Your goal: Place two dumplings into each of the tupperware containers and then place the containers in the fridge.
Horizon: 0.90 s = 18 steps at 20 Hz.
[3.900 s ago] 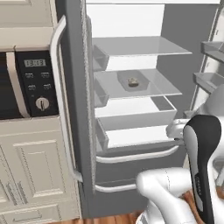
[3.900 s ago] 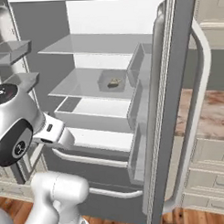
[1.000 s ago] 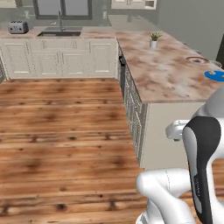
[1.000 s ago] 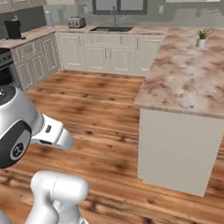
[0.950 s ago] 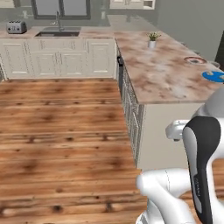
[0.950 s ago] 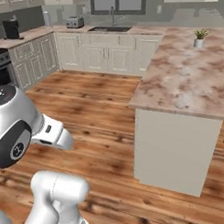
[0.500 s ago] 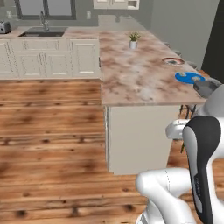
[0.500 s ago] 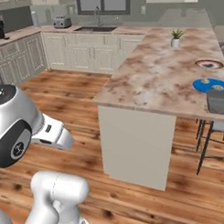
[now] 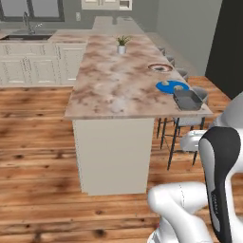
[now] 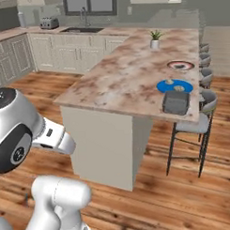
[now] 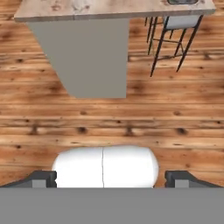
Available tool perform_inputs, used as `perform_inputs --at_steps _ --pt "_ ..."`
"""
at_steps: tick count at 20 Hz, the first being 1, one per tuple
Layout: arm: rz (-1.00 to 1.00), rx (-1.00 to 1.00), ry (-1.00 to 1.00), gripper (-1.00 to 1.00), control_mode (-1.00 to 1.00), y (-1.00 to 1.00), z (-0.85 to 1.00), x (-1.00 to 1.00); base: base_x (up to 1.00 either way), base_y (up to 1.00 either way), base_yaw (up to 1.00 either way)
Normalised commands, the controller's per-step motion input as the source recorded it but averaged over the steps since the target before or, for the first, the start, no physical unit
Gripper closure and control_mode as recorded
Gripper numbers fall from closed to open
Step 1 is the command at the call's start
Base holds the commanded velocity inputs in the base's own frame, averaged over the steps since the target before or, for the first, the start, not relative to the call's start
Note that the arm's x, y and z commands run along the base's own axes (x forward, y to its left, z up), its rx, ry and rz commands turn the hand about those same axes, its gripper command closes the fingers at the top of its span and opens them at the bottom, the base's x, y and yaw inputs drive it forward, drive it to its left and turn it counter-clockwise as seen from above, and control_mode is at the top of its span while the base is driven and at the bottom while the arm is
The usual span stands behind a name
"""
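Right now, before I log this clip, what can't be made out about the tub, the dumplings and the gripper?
- Tub: whether anything lies inside; too dark and small in both base views.
- Tub in hand view: cut off by the top edge.
- Dumplings on the blue plate: small, but two can be made out.
- Gripper: open, fingertips partly cut by the bottom band.

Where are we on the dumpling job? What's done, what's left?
Done: nothing I can confirm. One container sits on the island beside the blue plate, but its contents are too dim to tell. In hand: nothing. The gripper is open and empty, over the floor short of the island. Left: two dumplings lie on the plate, probably to be loaded, and then the container goes to the fridge.
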Motion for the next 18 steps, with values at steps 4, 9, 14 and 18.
perform_inputs --at_steps 4,9,14,18 --pt "0.0 0.0 0.0 -1.0 1.0 0.0 0.0 0.0 0.49 -1.0 0.0" --pt "0.0 0.0 0.0 -1.0 1.0 0.0 0.0 0.0 0.78 -1.0 0.0" --pt "0.0 0.0 0.0 -1.0 1.0 0.0 0.0 0.0 0.99 -1.0 0.06" --pt "0.0 0.0 0.0 -1.0 1.0 0.0 0.0 0.0 0.93 -1.0 0.26"
